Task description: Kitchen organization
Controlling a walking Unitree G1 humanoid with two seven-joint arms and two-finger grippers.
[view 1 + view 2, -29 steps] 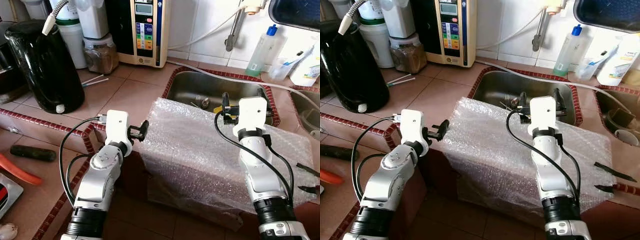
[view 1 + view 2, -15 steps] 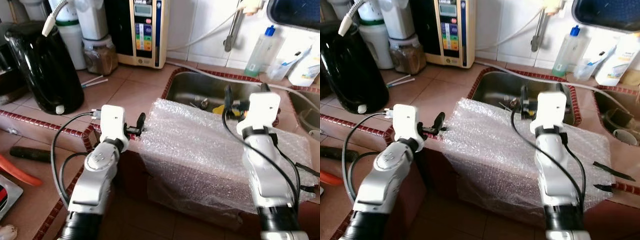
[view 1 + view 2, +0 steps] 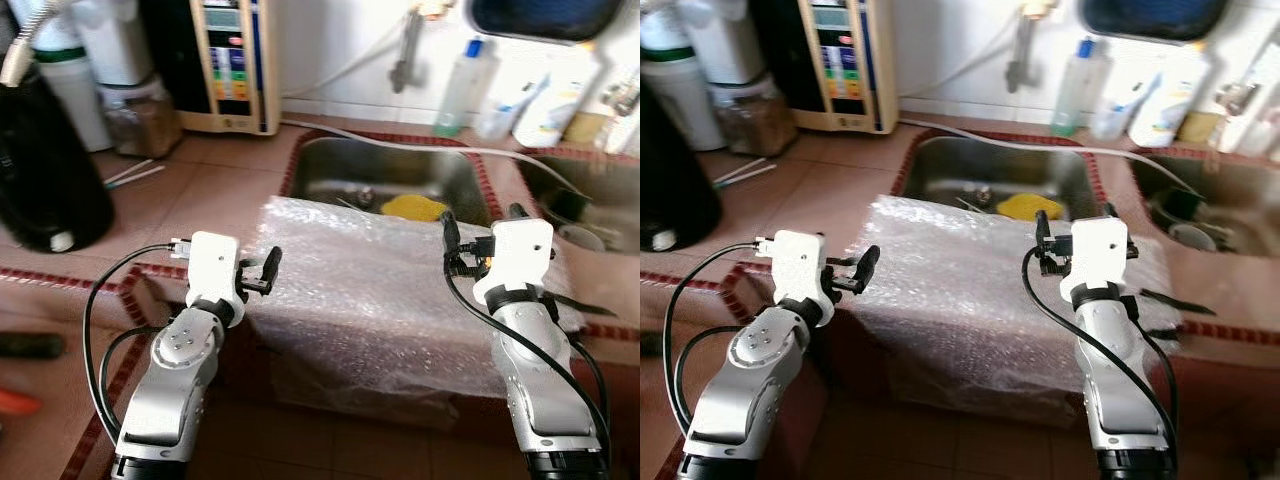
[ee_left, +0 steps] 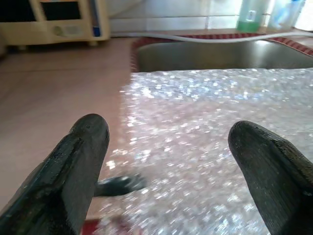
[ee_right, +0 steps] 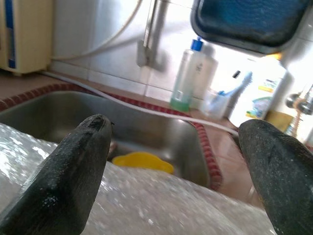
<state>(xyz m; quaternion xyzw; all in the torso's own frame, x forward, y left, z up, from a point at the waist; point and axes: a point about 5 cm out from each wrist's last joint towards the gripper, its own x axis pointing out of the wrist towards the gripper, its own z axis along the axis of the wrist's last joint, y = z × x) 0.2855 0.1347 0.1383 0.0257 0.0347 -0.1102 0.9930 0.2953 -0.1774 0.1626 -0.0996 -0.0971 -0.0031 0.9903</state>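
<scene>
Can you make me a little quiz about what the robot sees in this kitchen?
1. True or false: the left tool is open beside the bubble wrap.
2. What yellow thing lies in the sink? A) sponge B) banana C) cup
3. Fill in: the bubble wrap hangs over the counter's front ____.

Key
1. True; the wrist view shows its fingers apart.
2. A, it looks like a sponge.
3. edge; the right tool hovers open above the wrap.

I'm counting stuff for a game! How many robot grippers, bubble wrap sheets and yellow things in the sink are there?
Grippers: 2, left gripper and right gripper
Bubble wrap sheet: 1
Yellow thing in the sink: 1
Total: 4
</scene>
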